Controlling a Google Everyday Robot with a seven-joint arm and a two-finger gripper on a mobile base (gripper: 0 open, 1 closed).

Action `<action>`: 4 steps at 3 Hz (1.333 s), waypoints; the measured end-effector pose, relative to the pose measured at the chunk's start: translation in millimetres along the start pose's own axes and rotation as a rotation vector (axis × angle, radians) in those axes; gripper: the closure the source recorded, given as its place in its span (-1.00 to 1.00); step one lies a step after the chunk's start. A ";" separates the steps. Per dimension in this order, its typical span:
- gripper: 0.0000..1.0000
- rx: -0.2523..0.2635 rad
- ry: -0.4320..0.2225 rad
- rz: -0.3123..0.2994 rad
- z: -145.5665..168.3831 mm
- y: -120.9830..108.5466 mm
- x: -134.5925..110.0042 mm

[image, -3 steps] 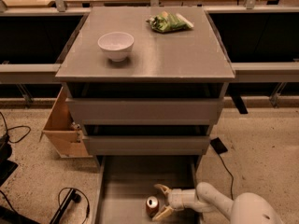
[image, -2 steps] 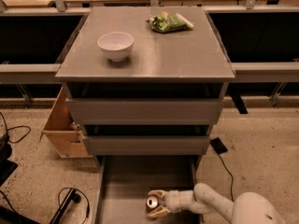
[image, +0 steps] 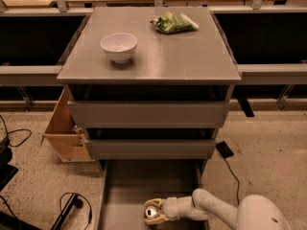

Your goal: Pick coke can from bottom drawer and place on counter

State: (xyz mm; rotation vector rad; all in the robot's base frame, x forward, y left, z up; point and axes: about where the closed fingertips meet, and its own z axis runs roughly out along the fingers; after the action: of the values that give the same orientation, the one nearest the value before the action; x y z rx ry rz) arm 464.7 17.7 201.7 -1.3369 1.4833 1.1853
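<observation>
Camera view looks down the front of the cabinet, and the action is right at the bottom edge. The bottom drawer (image: 139, 186) is pulled out along the floor, and the coke can (image: 150, 213) stands on its flat floor near the front end, silver lid up. The gripper (image: 154, 212) has come in from the right, low inside the drawer. Its two tan fingers (image: 156, 203) sit one behind the can and one in front, pressed against its sides, so it looks to have the can clamped (no gap shows on either side).

I'd call this the grasp step, with the lift not yet begun, since the can sits on the drawer floor. The next move needs a straight rise clear of the drawer's low walls, then a long carry up past the two closed drawer fronts (image: 148, 114) to the counter (image: 158, 61). There it needs a bare patch to land on, away from the white bowl (image: 119, 47) and the green snack bag (image: 172, 23).

As for writing, I can read none. The can shows only red and silver, and the bag's print is illegible.
</observation>
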 end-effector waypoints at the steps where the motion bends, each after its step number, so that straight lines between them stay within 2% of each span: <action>1: 1.00 -0.014 -0.002 0.007 8.6 0.8 -0.4; 2: 1.00 -0.025 -0.012 -0.051 -27.8 -4.4 -59.9; 3: 1.00 -0.037 0.012 -0.107 -67.6 -1.9 -137.2; 4: 1.00 -0.020 0.059 -0.123 -112.3 -12.8 -216.3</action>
State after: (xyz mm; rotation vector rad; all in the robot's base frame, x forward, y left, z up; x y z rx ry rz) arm 507.5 -38.0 435.3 -1.4662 1.4120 1.0940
